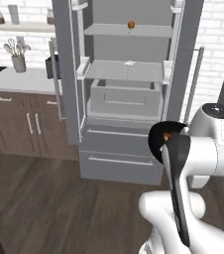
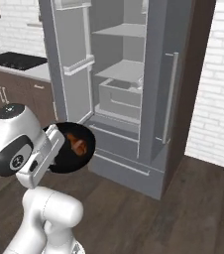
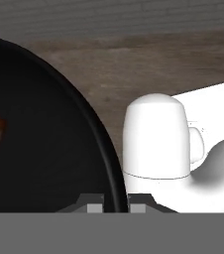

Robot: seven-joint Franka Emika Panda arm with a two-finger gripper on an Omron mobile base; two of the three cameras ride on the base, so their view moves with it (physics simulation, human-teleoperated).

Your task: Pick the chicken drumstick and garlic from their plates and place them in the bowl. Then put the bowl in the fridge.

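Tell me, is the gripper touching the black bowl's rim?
Touching. In the hand view the gripper is shut on the rim of the black bowl, one fingertip on either side of it with no gap.

white rounded arm point(image 1: 213, 149), dark joint caps, blk strip w/ dark tool

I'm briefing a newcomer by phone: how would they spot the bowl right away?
Find the tall grey fridge with its doors open. In front of it, the white arm's tool grips the rim of a round glossy black bowl, the only dark dish, with a reddish-brown chicken drumstick inside.
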